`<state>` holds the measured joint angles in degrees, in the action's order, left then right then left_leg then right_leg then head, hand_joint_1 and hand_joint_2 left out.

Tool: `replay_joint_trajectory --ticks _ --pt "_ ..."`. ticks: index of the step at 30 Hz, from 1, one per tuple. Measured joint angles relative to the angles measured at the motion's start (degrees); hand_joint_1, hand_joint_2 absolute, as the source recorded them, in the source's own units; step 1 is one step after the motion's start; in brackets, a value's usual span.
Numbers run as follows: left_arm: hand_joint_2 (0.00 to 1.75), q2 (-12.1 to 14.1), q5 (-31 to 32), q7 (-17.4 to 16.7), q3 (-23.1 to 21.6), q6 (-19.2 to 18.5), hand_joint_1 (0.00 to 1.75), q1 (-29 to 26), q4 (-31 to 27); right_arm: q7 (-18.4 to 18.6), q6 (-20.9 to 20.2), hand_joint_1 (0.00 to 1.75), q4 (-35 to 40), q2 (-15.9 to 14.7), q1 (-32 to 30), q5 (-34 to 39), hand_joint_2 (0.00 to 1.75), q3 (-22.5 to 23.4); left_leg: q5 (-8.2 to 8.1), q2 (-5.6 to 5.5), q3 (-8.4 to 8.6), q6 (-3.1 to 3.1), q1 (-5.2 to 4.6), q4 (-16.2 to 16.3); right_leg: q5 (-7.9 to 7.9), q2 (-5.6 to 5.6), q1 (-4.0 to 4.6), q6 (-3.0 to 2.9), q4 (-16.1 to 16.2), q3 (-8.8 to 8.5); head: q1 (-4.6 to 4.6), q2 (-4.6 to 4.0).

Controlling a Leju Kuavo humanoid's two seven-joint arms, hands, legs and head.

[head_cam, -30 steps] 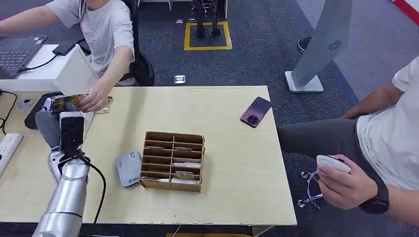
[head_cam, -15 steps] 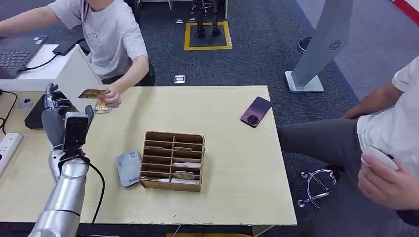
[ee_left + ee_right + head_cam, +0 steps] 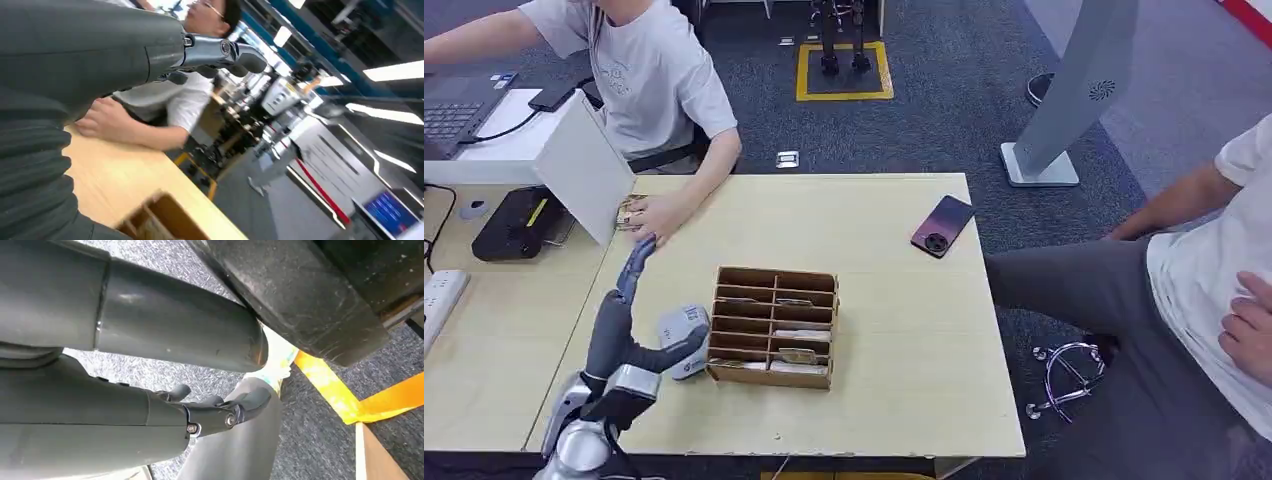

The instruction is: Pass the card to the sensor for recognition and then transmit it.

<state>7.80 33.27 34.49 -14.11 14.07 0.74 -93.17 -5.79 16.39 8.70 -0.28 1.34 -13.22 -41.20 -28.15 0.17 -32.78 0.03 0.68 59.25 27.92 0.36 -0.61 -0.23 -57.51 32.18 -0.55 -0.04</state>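
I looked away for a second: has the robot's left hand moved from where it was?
Yes. The left hand has come down and nearer the robot, from the table's far-left corner by the white panel to beside the cardboard organizer, fingers empty.

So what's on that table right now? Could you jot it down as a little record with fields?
table: pale wooden table
middle: brown cardboard organizer with many slots, cards in some
beside it: grey card reader, on the organizer's left
far side: dark smartphone, lying flat
left hand: left hand above the table, fingers stretched out, holding nothing
right hand: right hand hanging over grey carpet
people: a person's hand resting on cards at the far left corner; another person sits at the right
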Motion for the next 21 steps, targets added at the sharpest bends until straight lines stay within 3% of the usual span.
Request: replay_joint_trajectory --ticks 5,10,14,19,21 --pt "1.75 0.24 9.14 1.29 -7.93 7.09 0.00 -2.94 -2.13 -0.31 0.44 0.00 0.00 -0.02 0.06 0.04 0.00 0.13 0.01 -0.02 0.00 0.00 0.00 0.00 -0.01 -0.03 0.00 0.00 0.00 -0.02 0.00 0.00" --pt "1.75 1.42 17.55 -3.52 -15.23 11.73 0.00 -3.57 -0.86 -0.15 0.83 0.00 0.00 -0.02 0.25 -0.15 0.00 0.15 0.03 -0.02 0.03 -0.01 0.00 0.00 -0.03 -0.04 0.00 -0.02 0.00 -0.04 -0.02 0.00" --pt "1.75 2.19 20.35 -5.31 -18.50 14.50 0.00 -3.67 2.57 0.42 0.11 0.00 0.00 -0.13 0.25 -0.50 0.00 0.15 0.03 -0.03 0.02 -0.01 0.01 0.00 -0.03 -0.04 0.01 -0.02 -0.01 -0.03 -0.02 0.00" --pt "1.75 2.23 34.16 -15.63 -19.70 22.64 0.00 -2.96 9.53 0.83 -0.17 0.00 0.00 -0.26 0.26 -0.94 0.00 0.13 0.03 -0.02 0.02 -0.01 0.01 0.00 -0.02 -0.03 0.00 -0.02 0.00 -0.02 -0.02 0.00" --pt "1.75 2.25 35.14 -16.96 -19.70 24.18 0.00 -2.43 12.13 0.83 -0.17 0.00 0.00 -0.33 0.25 -1.01 0.00 0.13 0.03 -0.03 0.01 -0.01 0.01 0.00 -0.02 -0.04 0.00 -0.01 0.00 -0.02 0.00 0.00"
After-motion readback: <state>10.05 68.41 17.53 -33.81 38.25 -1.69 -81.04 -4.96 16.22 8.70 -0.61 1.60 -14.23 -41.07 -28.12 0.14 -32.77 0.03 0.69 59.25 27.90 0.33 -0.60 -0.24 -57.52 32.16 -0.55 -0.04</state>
